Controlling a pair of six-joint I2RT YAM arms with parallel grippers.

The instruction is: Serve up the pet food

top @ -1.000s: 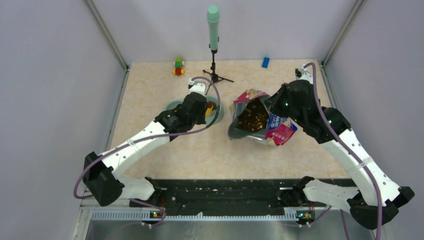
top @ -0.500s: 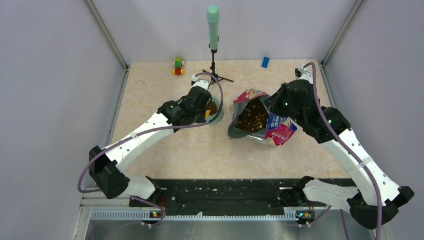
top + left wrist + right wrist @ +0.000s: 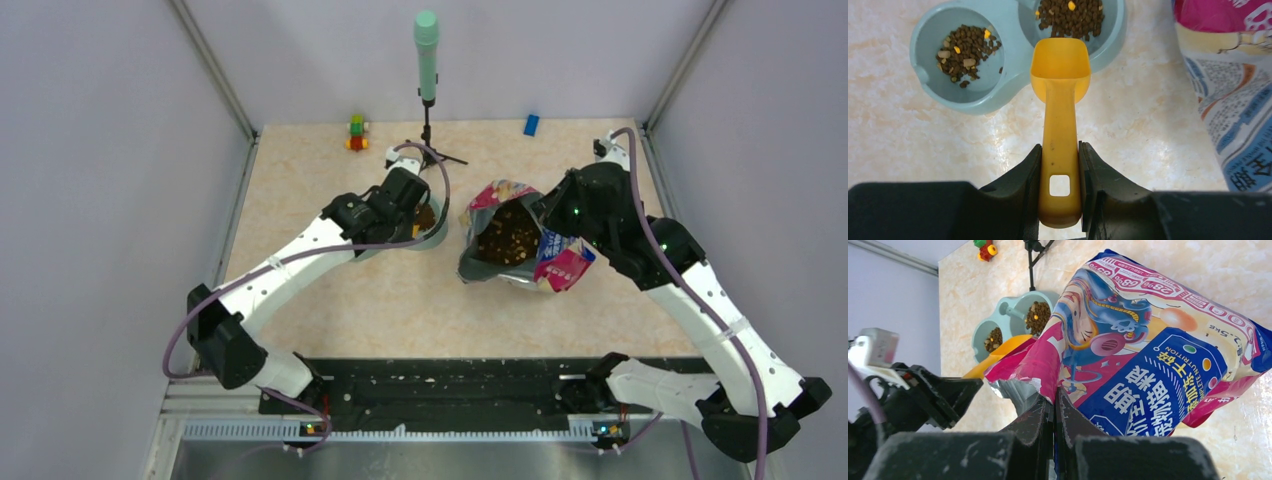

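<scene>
Since the scoop is empty right now, what matters is where the pet food point(image 3: 1070, 17) sits. It's small dark-brown pellets with a few yellow and tan bits, one heap in each cup of the pale blue double bowl point(image 3: 993, 97), and the right-hand cup is fuller. That bowl stands about mid-table, a bit left of centre.

The yellow scoop point(image 3: 1060, 75) runs lengthwise straight out from the left gripper point(image 3: 1059, 150), with its mouth just over the near rim of the fuller cup. The jaws clamp the handle from both sides.

More of the same kibble shows inside the open bag point(image 3: 515, 240), just right of the bowl, toward the right edge of the table point(image 3: 400, 310). The right gripper point(image 3: 1054, 405) is pinched shut on the bag's top edge, propping it up. My guess is the left arm, clearly the nearer one, swings the scoop right for a refill, or else it's about done.
</scene>
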